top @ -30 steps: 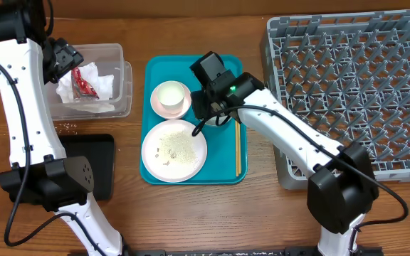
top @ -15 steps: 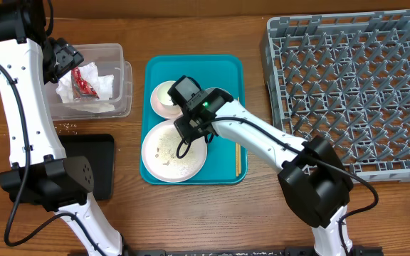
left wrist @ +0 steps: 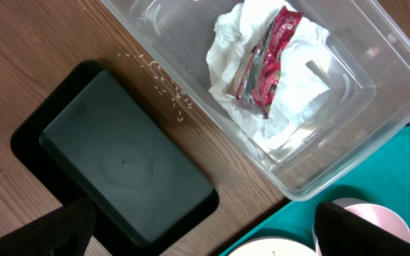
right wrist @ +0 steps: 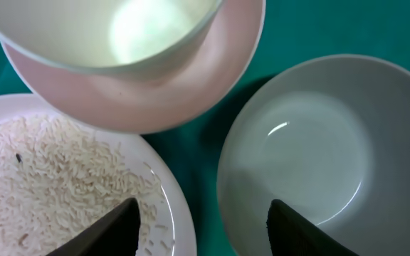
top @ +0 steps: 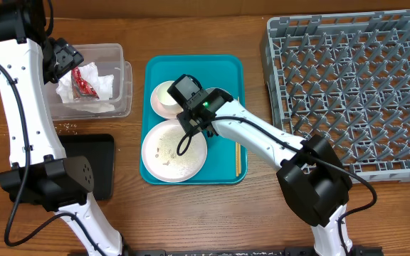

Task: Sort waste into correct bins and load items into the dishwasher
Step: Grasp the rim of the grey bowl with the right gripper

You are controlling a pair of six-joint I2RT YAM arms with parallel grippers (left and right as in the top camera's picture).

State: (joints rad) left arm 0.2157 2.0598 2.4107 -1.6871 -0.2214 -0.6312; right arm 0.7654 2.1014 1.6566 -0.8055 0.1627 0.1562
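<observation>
My right gripper (top: 191, 117) hangs open and empty low over the teal tray (top: 226, 67). In the right wrist view its fingers (right wrist: 205, 235) straddle the gap between the pink plate (right wrist: 55, 171), strewn with rice, and the grey-white bowl (right wrist: 312, 149). The white cup (right wrist: 119, 28) sits in the small pink dish (right wrist: 191, 85). Overhead, the plate (top: 169, 153) and cup (top: 166, 96) show; the arm hides the bowl. Chopsticks (top: 238, 156) lie on the tray's right side. My left gripper (top: 61, 60) is open above the clear tub (top: 116, 53), which holds napkins (left wrist: 290, 99) and the red wrapper (left wrist: 265, 64).
The grey dish rack (top: 354, 85) fills the right side. The black tray (top: 102, 167) lies at the front left, also in the left wrist view (left wrist: 119, 163). Loose rice grains (top: 68, 128) lie on the wood between tub and black tray.
My right gripper has swung left from above the bowl to between the plate and the bowl, then barely shifted. The left arm has not moved.
</observation>
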